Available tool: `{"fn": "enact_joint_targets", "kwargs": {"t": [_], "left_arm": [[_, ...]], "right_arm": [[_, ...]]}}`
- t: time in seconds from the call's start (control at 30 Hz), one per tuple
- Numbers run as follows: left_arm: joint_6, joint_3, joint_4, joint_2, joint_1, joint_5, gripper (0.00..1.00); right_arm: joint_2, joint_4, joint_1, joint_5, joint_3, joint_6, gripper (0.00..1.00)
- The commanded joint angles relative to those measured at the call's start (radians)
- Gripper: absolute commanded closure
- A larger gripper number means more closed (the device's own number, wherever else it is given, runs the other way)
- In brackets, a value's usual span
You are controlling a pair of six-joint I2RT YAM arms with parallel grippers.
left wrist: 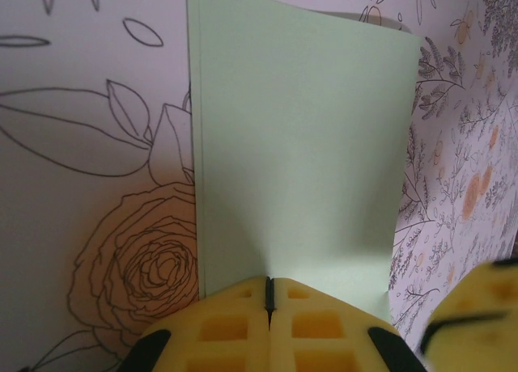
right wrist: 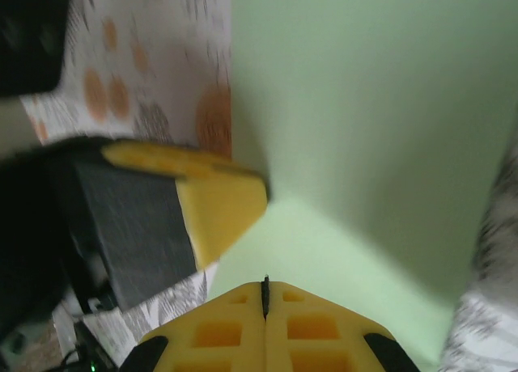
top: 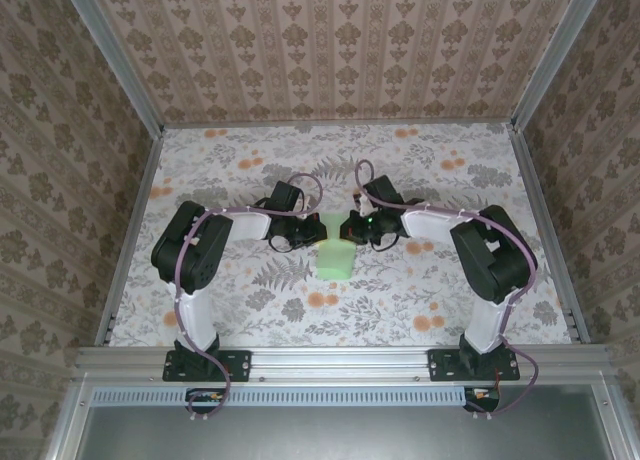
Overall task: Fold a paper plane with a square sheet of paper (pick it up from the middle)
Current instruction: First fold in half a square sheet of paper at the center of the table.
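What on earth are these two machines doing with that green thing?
A robot's left arm and right arm have met mid-table over a floral tablecloth. Both are working on one small pale green sheet of paper. The left fingers are shut on the sheet, pinching it, and the right fingers are shut but empty, moving above it. It looks doubled over along one edge, but it is no pointed plane yet.
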Motion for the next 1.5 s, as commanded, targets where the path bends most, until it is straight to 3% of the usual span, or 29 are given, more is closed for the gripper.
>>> {"fn": "enact_joint_targets", "kwargs": {"t": [0.0,0.77,0.97,1.2,1.47], "left_arm": [[0.014,-0.084,-0.231,0.108,0.001,-0.160,1.00],[0.003,-0.087,-0.235,0.126,-0.002,-0.191,1.00],[0.001,-0.093,-0.230,0.127,0.000,-0.193,1.00],[0.003,-0.088,-0.239,0.113,-0.009,-0.202,1.00],[0.002,-0.073,-0.254,0.111,-0.023,-0.214,1.00]], "right_arm": [[0.005,-0.002,0.009,-0.032,-0.025,0.016,1.00],[0.022,-0.160,0.001,-0.033,-0.130,-0.141,1.00],[-0.066,-0.162,-0.033,-0.055,-0.225,-0.204,1.00],[-0.202,-0.139,0.002,-0.068,-0.143,-0.169,1.00],[-0.052,-0.042,0.058,-0.060,-0.068,-0.101,1.00]]}}
